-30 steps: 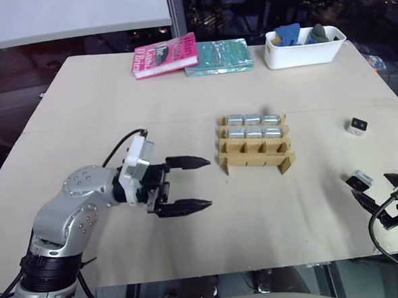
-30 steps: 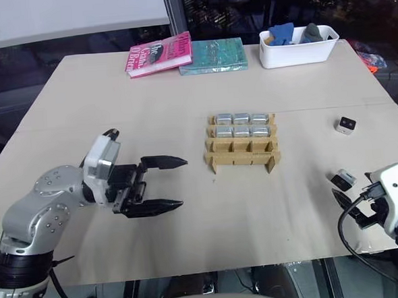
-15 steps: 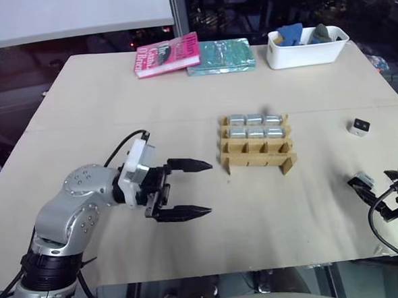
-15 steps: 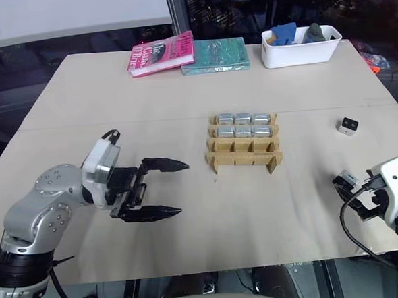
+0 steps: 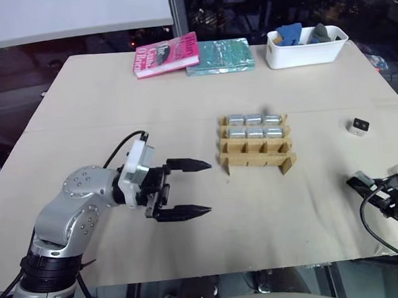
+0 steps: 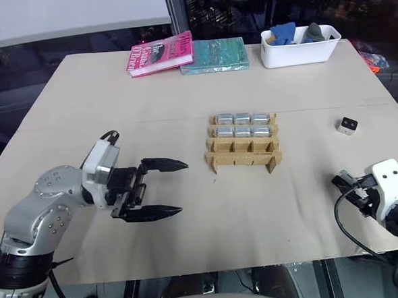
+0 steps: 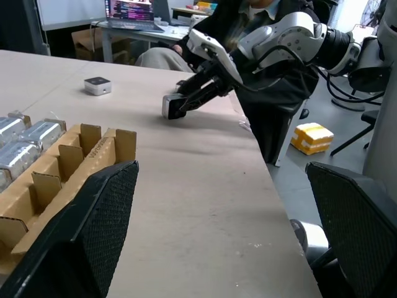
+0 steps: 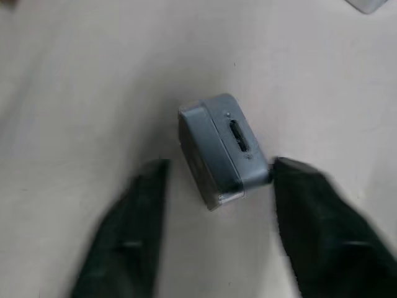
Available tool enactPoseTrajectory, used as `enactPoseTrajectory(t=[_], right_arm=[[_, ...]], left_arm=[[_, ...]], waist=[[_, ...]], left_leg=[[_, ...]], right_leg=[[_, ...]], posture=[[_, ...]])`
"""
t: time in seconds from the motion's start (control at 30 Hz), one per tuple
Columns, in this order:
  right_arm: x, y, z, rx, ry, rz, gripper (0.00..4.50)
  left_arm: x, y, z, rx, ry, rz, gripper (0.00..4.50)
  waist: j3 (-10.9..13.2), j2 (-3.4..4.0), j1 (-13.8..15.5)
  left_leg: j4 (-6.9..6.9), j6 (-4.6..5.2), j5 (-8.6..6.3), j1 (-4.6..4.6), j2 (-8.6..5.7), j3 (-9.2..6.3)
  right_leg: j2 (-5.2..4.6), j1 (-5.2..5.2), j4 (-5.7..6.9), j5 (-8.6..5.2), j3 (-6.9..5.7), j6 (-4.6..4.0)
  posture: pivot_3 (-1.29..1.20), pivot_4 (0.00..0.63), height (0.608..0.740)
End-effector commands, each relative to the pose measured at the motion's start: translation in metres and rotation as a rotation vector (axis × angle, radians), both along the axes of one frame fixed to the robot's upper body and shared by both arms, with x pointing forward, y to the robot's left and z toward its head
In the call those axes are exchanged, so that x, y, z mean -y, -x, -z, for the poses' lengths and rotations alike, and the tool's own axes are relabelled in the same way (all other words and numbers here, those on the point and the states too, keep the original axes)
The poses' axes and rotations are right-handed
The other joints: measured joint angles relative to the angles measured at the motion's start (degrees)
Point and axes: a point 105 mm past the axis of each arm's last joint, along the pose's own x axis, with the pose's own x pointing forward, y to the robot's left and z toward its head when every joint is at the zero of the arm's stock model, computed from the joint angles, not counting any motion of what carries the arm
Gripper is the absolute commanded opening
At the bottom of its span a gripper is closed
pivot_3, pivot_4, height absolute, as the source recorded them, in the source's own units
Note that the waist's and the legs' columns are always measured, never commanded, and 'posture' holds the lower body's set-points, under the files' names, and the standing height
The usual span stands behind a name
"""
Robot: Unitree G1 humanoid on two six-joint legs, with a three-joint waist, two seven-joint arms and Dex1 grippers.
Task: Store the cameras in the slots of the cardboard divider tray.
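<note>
The cardboard divider tray sits at the table's middle, with several silver cameras filling its two far rows and its two near rows bare. A white camera with a dark face lies loose to the tray's right. Near the table's right front edge a grey camera rests on the table. My right gripper has a finger on either side of it but is not yet shut on it. My left gripper hovers left of the tray, open and holding nothing, pointing toward it.
A pink book, a teal book and a white bin holding blue and grey items line the far edge. A seated person and a black chair are just past the table's right edge.
My right gripper has sunk a little onto the grey camera, and its fingers have closed in from wide open toward the camera's sides. The left arm has kept still.
</note>
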Motion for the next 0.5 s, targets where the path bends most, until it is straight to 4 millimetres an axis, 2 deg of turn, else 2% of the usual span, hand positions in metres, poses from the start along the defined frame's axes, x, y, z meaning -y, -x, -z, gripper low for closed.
enactPoseTrajectory(t=[0.03, 0.17, 0.27, 0.5], right_arm=[[-0.001, -0.004, -0.006, 0.039, 0.022, -0.008, 0.63], [-0.004, -0.004, -0.008, 0.060, 0.048, -0.037, 0.64], [-0.015, -0.005, -0.021, 0.113, 0.028, -0.085, 0.64], [-0.078, -0.004, -0.070, 0.274, -0.143, -0.365, 0.64]], left_arm=[[-0.003, -0.001, -0.007, 0.048, -0.004, -0.013, 4.50], [0.001, -0.007, -0.006, 0.054, -0.016, -0.045, 4.50], [0.003, -0.013, -0.008, 0.046, -0.002, -0.077, 4.50], [0.012, -0.023, -0.011, 0.026, 0.035, -0.105, 4.50]], waist=[[0.0, 0.00, -0.1], [0.0, 0.00, 0.0], [0.0, 0.01, 0.0], [0.0, 0.04, -0.1]], left_leg=[[0.00, 0.00, 0.00, 0.00, 0.00, 0.01], [0.01, 0.00, 0.00, 0.00, 0.00, 0.02], [0.01, 0.00, 0.00, 0.00, 0.00, 0.01], [0.02, -0.01, 0.00, 0.01, 0.01, 0.00]], right_leg=[[0.00, 0.00, 0.00, 0.00, 0.01, 0.00], [-0.01, 0.01, 0.00, 0.00, 0.01, 0.00], [0.00, 0.00, 0.01, 0.00, 0.00, 0.00], [0.01, 0.00, 0.04, 0.00, 0.01, 0.01]], posture=[[0.00, 0.150, 0.740], [0.00, 0.150, 0.740], [0.00, 0.150, 0.740], [0.00, 0.150, 0.740]])
